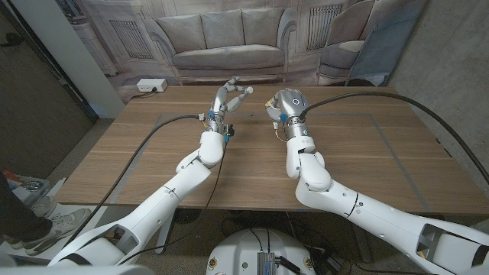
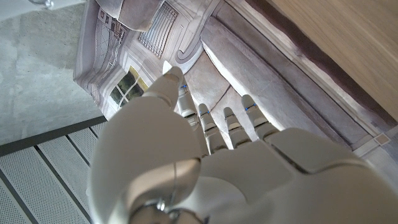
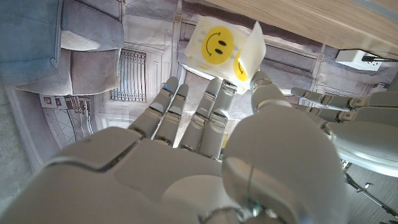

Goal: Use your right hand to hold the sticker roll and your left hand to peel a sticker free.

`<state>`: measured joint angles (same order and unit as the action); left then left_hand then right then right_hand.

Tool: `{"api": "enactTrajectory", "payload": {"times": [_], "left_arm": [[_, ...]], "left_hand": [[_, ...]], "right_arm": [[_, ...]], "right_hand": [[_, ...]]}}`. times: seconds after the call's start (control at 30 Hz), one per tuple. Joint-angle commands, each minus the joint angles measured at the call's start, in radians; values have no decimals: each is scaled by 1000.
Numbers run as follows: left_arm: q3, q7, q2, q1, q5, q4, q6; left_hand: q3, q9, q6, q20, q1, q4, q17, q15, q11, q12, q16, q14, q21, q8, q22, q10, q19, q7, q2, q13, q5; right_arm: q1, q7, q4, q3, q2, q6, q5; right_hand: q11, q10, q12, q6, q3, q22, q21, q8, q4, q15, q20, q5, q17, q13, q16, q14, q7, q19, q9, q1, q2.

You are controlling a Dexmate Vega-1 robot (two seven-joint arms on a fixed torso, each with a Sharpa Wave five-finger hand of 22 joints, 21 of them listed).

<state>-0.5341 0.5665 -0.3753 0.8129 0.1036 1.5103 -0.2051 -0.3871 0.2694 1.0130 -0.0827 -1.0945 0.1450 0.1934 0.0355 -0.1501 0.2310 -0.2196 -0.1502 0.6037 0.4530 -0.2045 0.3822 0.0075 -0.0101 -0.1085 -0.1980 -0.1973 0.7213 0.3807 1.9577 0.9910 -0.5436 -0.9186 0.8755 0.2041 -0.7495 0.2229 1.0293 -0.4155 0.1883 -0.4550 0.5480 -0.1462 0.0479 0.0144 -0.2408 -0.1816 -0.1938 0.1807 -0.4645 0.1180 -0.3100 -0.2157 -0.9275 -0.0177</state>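
While the right hand (image 1: 281, 107) is gripping the sticker roll (image 3: 222, 50) up off the counter (image 1: 359, 164), pinching it between thumb and fingers (image 3: 211, 106), it is presenting the strip toward the middle of the scene, and that looks deliberate: the roll is being offered where the other hand can get at it. From the right wrist view, a yellow smiley sticker (image 3: 217, 42) is facing the camera on its white backing, with a second one partly showing just beside it and a flap of backing standing up at the thumb side, so an edge seems to be waiting there to be caught. Over on the left, the left hand (image 1: 228, 101) is hovering near the roll but apart from it, fingers curled, a small white piece pinched at the thumb and index fingertips as far as the head view and its own wrist view are showing. Both hands are working over the far part of the counter, raised above the wood and not resting on it, which is giving the left fingertips (image 2: 205, 115) room to come in from the side. My read is that the hold is done and the peel already looks under way, calling for a fine pinch on that sticker's rim without dragging the whole strip loose.
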Motion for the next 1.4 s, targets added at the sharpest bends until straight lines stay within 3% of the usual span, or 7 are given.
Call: {"api": "enactTrajectory", "payload": {"times": [0.03, 0.3, 0.5, 0.73, 0.93, 1.1, 1.4], "left_arm": [[28, 21, -3, 23, -9, 9, -34], [48, 54, 11, 43, -19, 7, -49], [60, 36, -8, 56, -26, 26, -49], [77, 32, -15, 68, -41, 22, -68], [90, 16, -27, 76, -55, 23, -77], [97, 7, -30, 75, -68, 13, -89], [104, -26, -36, 59, -95, -22, -117]], "left_hand": [[-8, 110, 40, -2, 3, -2, 3, 33, 1, 4, -2, -11, 6, 10, 0, 10, 6, 36, -3, -1, -1], [-11, 116, 36, -8, 4, -3, 4, 30, 11, -1, -1, -11, 6, 12, 0, 0, 4, 32, -2, -2, 0], [-9, 108, 25, -7, 8, -2, 3, 28, 20, -7, 2, -10, 7, 3, 1, -10, 2, 38, 9, -2, 2], [23, 86, -33, -4, 46, -10, 4, 22, 36, -19, 11, 1, 5, -32, 2, -43, -7, 19, 61, -3, 14], [70, 58, -183, -6, 107, -29, 9, 9, 49, -31, 17, 22, 0, -105, 3, -99, -20, 5, 113, -6, 22], [77, 52, -231, -8, 116, -32, 10, 9, 50, -33, 18, 26, -2, -128, 4, -114, -25, 3, 119, -6, 20], [80, 48, -232, -9, 122, -35, 11, 4, 51, -32, 17, 29, -4, -130, 4, -120, -29, -2, 119, -6, 18]], "right_arm": [[-10, 7, -22, 10, 25, -23, 13], [-13, 10, -31, 13, 40, -38, 16], [-18, 9, -35, 24, 51, -49, 25], [-27, 5, -44, 38, 68, -67, 39], [-36, 1, -56, 53, 84, -82, 52], [-42, 1, -68, 61, 98, -89, 58], [-61, -3, -98, 75, 125, -115, 75]], "right_hand": [[2, -8, 2, 27, -9, 3, 2, 6, -1, 158, 4, -6, -3, -1, 4, -10, 20, 3, -5, -10, -5], [2, -9, 2, 30, -10, 3, 2, 7, -1, 158, 4, -8, -3, -1, 4, -10, 21, 3, -5, -10, -4], [3, -8, 1, 29, -10, 3, 2, 7, -1, 158, 5, -9, -2, -1, 4, -10, 21, 2, -5, -10, -3], [2, -8, 1, 30, -11, 3, 3, 7, 0, 158, 5, -10, -3, -1, 4, -10, 22, 2, -5, -9, -3], [2, -10, 1, 29, -12, 3, 3, 7, 0, 159, 6, -11, -2, -1, 3, -10, 21, 2, -6, -10, -2], [2, -11, 1, 30, -13, 2, 3, 6, -1, 159, 6, -12, -2, -1, 3, -10, 22, 1, -5, -10, -1], [3, -11, 1, 30, -14, 2, 4, 5, -1, 159, 7, -14, -2, -1, 3, -11, 23, 1, -4, -11, -1]]}}
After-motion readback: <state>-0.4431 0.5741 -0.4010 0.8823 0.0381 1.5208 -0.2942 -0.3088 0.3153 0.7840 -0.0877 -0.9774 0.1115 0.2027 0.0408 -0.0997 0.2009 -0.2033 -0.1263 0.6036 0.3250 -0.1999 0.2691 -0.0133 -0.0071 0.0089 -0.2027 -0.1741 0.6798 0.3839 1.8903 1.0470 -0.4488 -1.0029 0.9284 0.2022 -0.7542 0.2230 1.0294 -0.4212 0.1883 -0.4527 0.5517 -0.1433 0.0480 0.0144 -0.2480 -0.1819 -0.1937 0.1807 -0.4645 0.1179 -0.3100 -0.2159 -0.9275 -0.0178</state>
